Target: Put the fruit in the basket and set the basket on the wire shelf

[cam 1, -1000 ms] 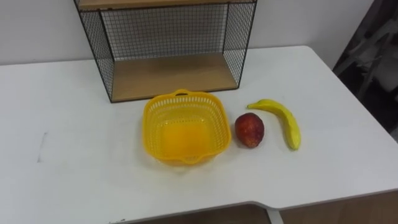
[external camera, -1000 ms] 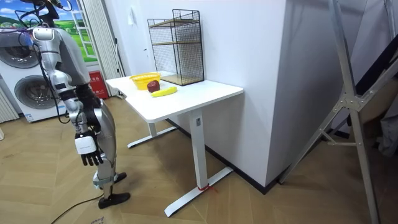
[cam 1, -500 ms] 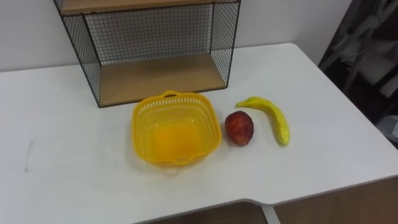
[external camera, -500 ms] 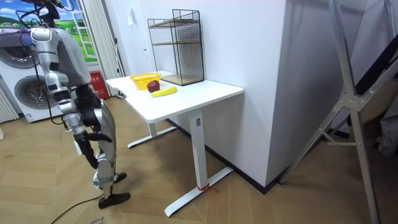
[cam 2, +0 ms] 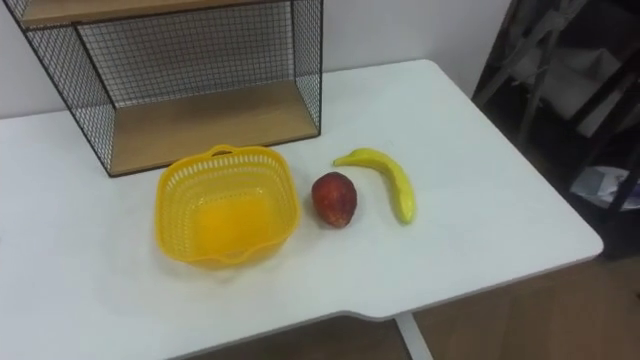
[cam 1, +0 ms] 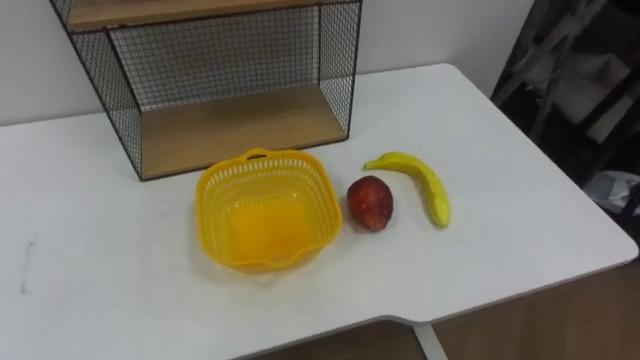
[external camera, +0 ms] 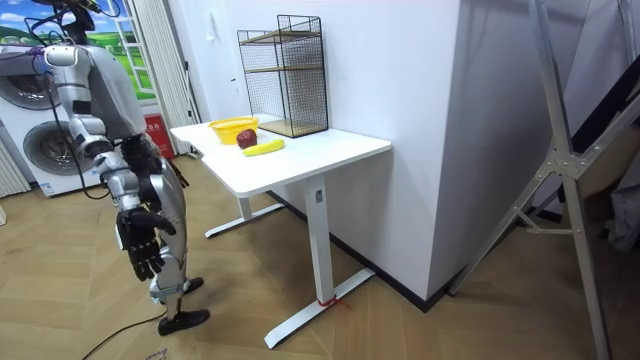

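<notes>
From the head we look steeply down, from close by, onto the white surface (cam 1: pixel 520 200), facing the wall behind it; our two eyes sit slightly apart sideways. The room camera stands well off, high, seeing most of the robot beside that surface. All views share the basket (cam 1: pixel 215 215), banana (cam 1: pixel 425 185) and wire shelf (cam 1: pixel 230 125).

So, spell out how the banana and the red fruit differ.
The banana is yellow, long and curved; the red fruit is dark red and roundish. The red fruit lies next to the basket; the banana lies farther right, beyond it. Both rest on the table, outside the basket.
</notes>
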Controlling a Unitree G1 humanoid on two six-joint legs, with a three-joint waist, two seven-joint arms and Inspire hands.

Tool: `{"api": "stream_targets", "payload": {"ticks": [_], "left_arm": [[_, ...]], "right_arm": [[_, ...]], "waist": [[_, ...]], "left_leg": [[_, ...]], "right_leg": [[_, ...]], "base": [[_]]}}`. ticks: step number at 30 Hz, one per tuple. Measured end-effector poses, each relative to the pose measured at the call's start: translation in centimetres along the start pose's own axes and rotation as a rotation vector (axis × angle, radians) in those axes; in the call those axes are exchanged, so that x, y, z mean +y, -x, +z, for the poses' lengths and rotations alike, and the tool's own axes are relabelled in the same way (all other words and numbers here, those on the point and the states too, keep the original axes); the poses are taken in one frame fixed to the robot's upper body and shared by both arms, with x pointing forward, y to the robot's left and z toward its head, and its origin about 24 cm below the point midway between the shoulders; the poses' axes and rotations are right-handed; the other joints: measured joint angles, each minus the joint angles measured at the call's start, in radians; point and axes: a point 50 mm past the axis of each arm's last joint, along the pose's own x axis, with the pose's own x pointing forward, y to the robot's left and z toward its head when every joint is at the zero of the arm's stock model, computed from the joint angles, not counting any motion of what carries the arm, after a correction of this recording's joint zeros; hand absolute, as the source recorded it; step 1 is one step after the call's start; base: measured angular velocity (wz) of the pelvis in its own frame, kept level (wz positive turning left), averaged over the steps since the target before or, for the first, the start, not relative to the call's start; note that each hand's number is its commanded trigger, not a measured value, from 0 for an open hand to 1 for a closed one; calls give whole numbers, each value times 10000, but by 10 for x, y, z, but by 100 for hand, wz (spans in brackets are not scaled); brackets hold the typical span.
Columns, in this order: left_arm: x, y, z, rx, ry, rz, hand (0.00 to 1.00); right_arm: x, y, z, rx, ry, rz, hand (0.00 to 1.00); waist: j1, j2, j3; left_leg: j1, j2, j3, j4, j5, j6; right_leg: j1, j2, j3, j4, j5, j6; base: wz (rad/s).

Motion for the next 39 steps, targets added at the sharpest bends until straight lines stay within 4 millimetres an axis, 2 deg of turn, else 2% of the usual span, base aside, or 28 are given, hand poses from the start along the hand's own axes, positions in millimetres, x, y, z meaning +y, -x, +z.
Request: {"api": "stream_targets", "payload": {"ticks": [3, 4, 6, 9, 12, 17, 23, 26, 30, 33, 39], "left_arm": [[4, 1, -1, -258, 149, 319, 0], [6, 1, 1, -326, 180, 390, 0], [7, 1, 3, -501, 202, 486, 0], [8, 1, 8, -715, 202, 476, 0], [9, 1, 11, -989, 203, 480, 0], [8, 1, 11, -1083, 117, 395, 0], [5, 1, 12, -1239, -221, 221, 0], [3, 1, 12, -1288, -304, 114, 0], [-3, 2, 14, -1365, -676, -312, 0], [-2, 1, 19, -1512, -780, -395, 0], [-3, 0, 23, -1529, -1160, -635, 0]], "right_arm": [[34, 16, 18, -827, -571, 831, 0], [39, 20, 23, -1050, -672, 899, 0], [61, 38, 36, -2231, -362, 1447, 0], [84, 60, 52, -4099, 410, 1983, 0], [104, 85, 64, -5890, 932, 2730, 0], [124, 115, 70, -8191, 1969, 3855, 0], [146, 143, 53, -9791, 3908, 6042, 0], [159, 155, 41, -9857, 4486, 7346, 0], [176, 171, 21, -9912, 6010, 9498, 0], [182, 183, 9, -9877, 7235, 10974, 0], [184, 186, -12, -9514, 9567, 12617, 0]], "waist": [[-36, -20, 4], [-27, -36, 0], [-61, -38, 9], [-41, -8, 20], [-7, 26, 28], [112, 54, 15], [504, 28, 30], [602, -79, 94], [759, -120, 117], [826, -140, 115], [1127, -276, 101]], "left_leg": [[-56, -59, 19, -15, 3, 3], [-63, -59, 22, -17, 3, 3], [-113, -64, 22, 21, 3, 3], [-249, -75, -2, -6, 3, 3], [-267, -75, 3, -76, 5, 3], [-312, -77, 14, -166, 11, -6], [-370, -76, 86, -147, 18, -8], [-291, -68, 79, -147, 20, -11], [-301, -41, 50, -140, 20, -11], [-314, 12, -29, -144, 19, -12], [-222, 18, -145, -119, 35, -39]], "right_leg": [[-61, 11, 60, -1, 1, 2], [-76, 13, 73, 2, 1, 3], [-95, 14, 63, 10, 7, 8], [-242, 12, 61, 32, 9, 11], [-295, 19, 63, 40, 9, 12], [-393, 29, 109, 21, 11, 12], [-481, 31, 184, 7, 11, 13], [-432, 31, 170, 1, 11, 12], [-321, 25, 154, 8, 12, 12], [-293, 25, 41, 8, 27, 3], [-267, 25, -98, 9, 27, 1]], "base": [[-1], [0], [0], [0], [0], [-1], [-3], [0], [0], [8], [5]]}}
